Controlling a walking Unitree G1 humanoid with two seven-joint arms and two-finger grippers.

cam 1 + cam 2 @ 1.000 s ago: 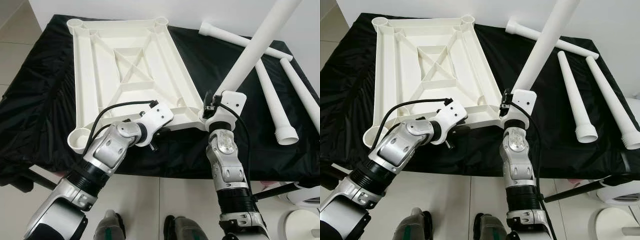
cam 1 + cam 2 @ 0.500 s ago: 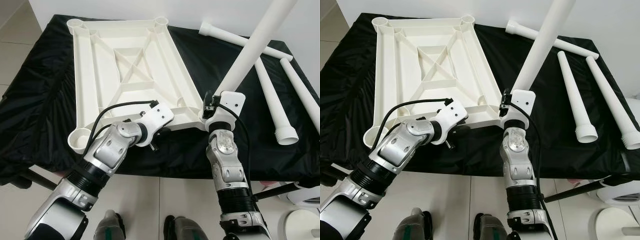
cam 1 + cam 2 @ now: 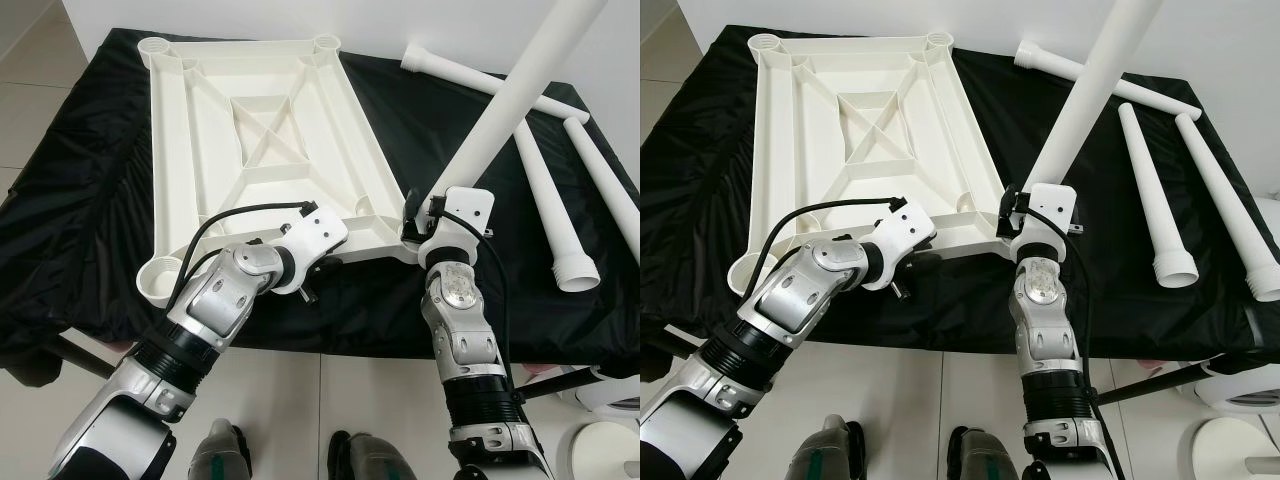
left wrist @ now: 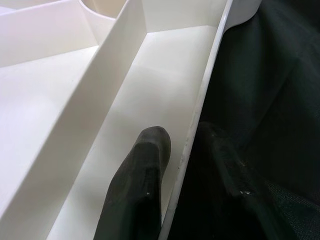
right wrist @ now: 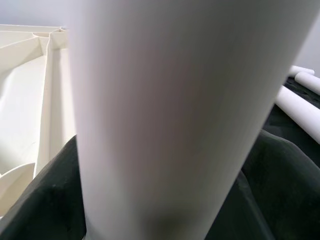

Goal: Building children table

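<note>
The white plastic tabletop lies upside down on the black cloth, ribs facing up. My left gripper is shut on its near rim, one finger inside the channel and the other outside against the cloth. My right gripper is shut on a white table leg at the tabletop's near right corner. That leg stands on end, leaning away to the right, and looms close in the right wrist view as a wide tube.
Three loose white legs lie on the cloth to the right: one at the back and two side by side. The table's front edge runs just below my wrists. A white round object sits on the floor, lower right.
My right wrist has shifted slightly rightward and nearer with the leg still held at the corner. The left gripper stays clamped on the rim.
</note>
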